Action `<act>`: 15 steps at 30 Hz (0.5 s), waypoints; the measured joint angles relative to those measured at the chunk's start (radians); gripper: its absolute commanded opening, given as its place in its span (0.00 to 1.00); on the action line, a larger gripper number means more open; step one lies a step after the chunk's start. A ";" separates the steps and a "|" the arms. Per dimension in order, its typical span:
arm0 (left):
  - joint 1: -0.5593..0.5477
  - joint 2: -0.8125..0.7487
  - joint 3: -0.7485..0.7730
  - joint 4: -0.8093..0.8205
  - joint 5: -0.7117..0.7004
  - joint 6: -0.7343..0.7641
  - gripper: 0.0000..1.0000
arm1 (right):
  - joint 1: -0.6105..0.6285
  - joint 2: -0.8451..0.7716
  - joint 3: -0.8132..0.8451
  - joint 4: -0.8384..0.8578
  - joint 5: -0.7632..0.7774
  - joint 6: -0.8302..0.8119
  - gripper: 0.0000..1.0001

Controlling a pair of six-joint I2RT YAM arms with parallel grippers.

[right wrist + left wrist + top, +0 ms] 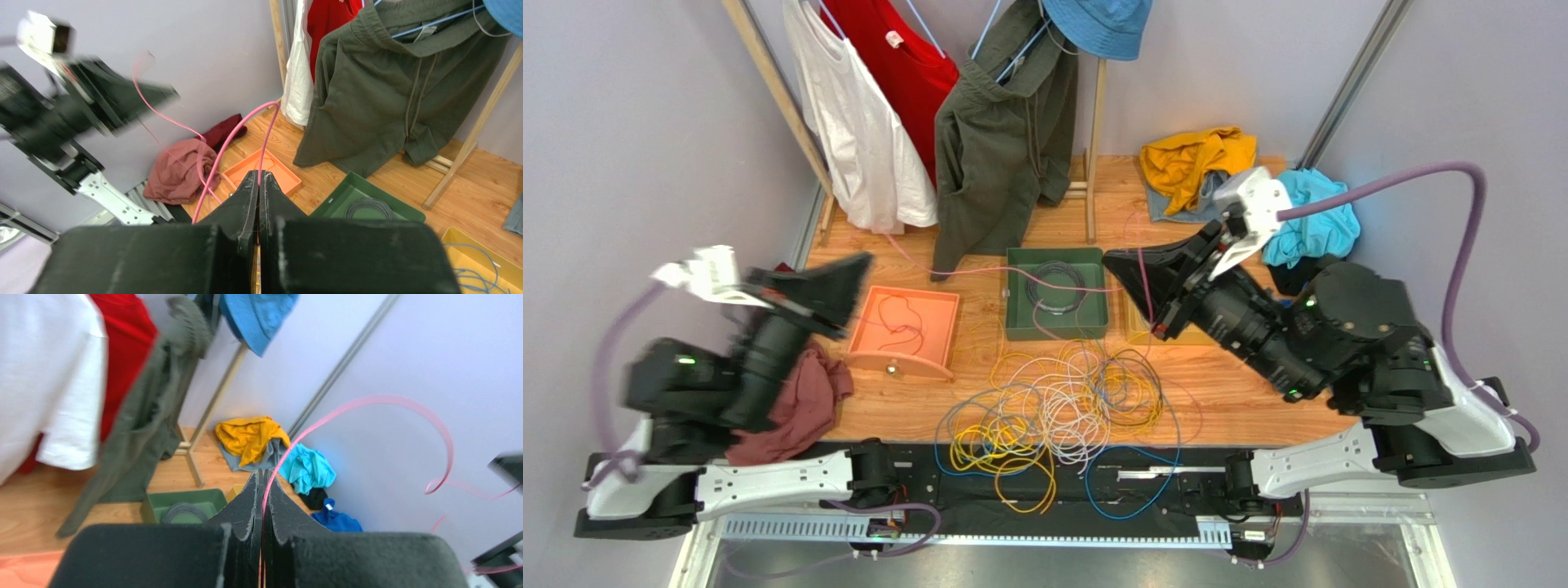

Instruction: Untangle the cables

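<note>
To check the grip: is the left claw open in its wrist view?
No, the left claw is closed, pinching the pink cable between its fingers.

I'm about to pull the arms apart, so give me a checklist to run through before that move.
1. Grip of left pincer on pink cable: ok, shut on it.
2. Grip of right pincer on pink cable: ok, shut on it.
3. Cable straight between the arms: not ok, it curls loosely.
4. Cable clear of the pile: ok, it runs above the green tray.
5. Cable clear of the trousers: ok.
</note>
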State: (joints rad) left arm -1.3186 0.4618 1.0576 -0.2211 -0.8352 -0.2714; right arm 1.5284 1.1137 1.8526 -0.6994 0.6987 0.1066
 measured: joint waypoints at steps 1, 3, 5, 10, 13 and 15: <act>0.001 0.002 0.100 -0.078 -0.026 -0.020 0.00 | 0.000 -0.001 -0.019 0.012 0.002 -0.003 0.00; 0.003 0.014 0.238 -0.196 -0.068 -0.042 0.00 | 0.000 0.011 -0.057 0.041 0.002 -0.009 0.00; 0.006 0.040 0.351 -0.319 -0.102 -0.063 0.00 | -0.010 0.036 -0.087 0.070 -0.010 -0.009 0.00; 0.006 0.169 0.450 -0.529 -0.162 -0.092 0.00 | -0.102 0.125 -0.169 0.132 -0.119 0.035 0.00; 0.006 0.246 0.431 -0.600 -0.168 -0.101 0.00 | -0.164 0.197 -0.217 0.166 -0.202 0.075 0.00; 0.012 0.269 0.405 -0.625 -0.167 -0.106 0.00 | -0.202 0.241 -0.222 0.182 -0.243 0.090 0.00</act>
State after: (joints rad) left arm -1.3064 0.7307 1.4624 -0.8463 -1.0023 -0.3779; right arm 1.3266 1.3552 1.6306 -0.5171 0.4553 0.1970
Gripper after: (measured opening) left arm 0.007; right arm 0.007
